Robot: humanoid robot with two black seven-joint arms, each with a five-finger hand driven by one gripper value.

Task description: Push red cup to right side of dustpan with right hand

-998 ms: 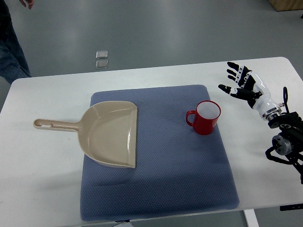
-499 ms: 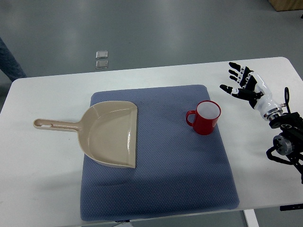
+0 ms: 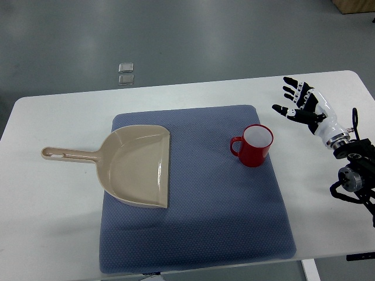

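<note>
A red cup with a white inside stands upright on the blue mat, its handle pointing left. The beige dustpan lies on the mat's left part, its handle reaching left over the white table. My right hand hovers over the table to the right of the cup, apart from it, fingers spread and holding nothing. The left arm does not show.
The mat covers the table's middle. Beyond the table's far edge two small clear squares lie on the grey floor. My right arm's joints sit near the table's right edge.
The person at the far left edge has left the picture. My right hand shifted very slightly right and stays open; cup and dustpan are unmoved.
</note>
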